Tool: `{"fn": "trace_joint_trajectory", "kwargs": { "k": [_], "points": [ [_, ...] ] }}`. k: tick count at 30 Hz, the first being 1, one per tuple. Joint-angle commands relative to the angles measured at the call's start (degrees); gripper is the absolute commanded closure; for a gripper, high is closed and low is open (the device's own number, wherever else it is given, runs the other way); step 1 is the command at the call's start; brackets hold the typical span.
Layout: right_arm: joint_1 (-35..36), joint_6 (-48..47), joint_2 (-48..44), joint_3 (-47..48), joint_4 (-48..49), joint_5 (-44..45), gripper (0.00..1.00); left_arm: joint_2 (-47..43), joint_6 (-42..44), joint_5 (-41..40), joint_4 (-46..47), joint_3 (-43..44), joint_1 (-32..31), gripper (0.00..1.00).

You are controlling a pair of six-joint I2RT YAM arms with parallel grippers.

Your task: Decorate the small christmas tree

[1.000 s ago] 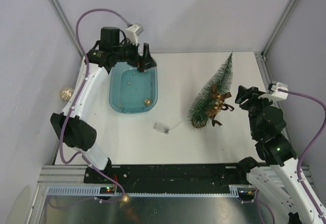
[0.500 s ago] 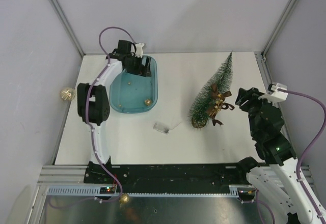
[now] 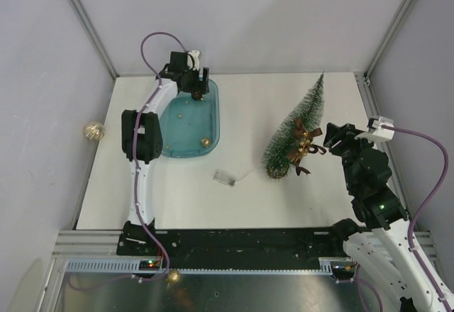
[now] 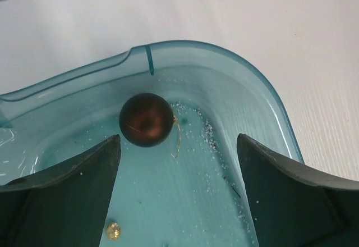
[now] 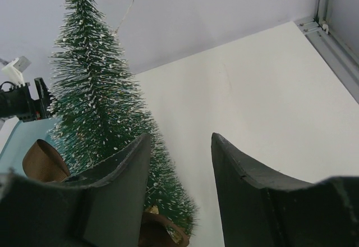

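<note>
Black left hand (image 4: 178,146), jaws spread, low over brown bauble (image 4: 146,119) in tray (image 4: 227,84)

left pincer (image 3: 198,93) over far end of blue tray (image 3: 188,131), right pincer (image 3: 333,136) just beside small christmas tree (image 3: 296,131)

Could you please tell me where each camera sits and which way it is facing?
Top: above and behind the bases, looking down on the table; left arm, right arm, tray and tree show.
Left wrist: over the tray's far corner, looking down at a brown bauble; open left claw frames it.
Right wrist: beside the tree, facing it and the back wall; open right claw shows.
Shared: top and left wrist both see the tray; top and right wrist, the tree.
</note>
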Motion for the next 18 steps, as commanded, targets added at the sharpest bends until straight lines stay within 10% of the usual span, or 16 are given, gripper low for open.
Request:
{"fn": "trace_joint_trajectory", "kwargs": {
  "k": [1, 18],
  "points": [
    [-0.21, -0.92, 0.08, -0.31, 4.62, -1.28, 0.48, 2.16, -2.36, -2.39, 2.85, 3.64, 0.44, 0.13],
    [-0.28, -1.70, -1.01, -0.31, 5.73, -2.66, 0.51, 6.34, -3.95, -1.61, 3.10, 5.21, 1.03, 0.24]
  ]
}}
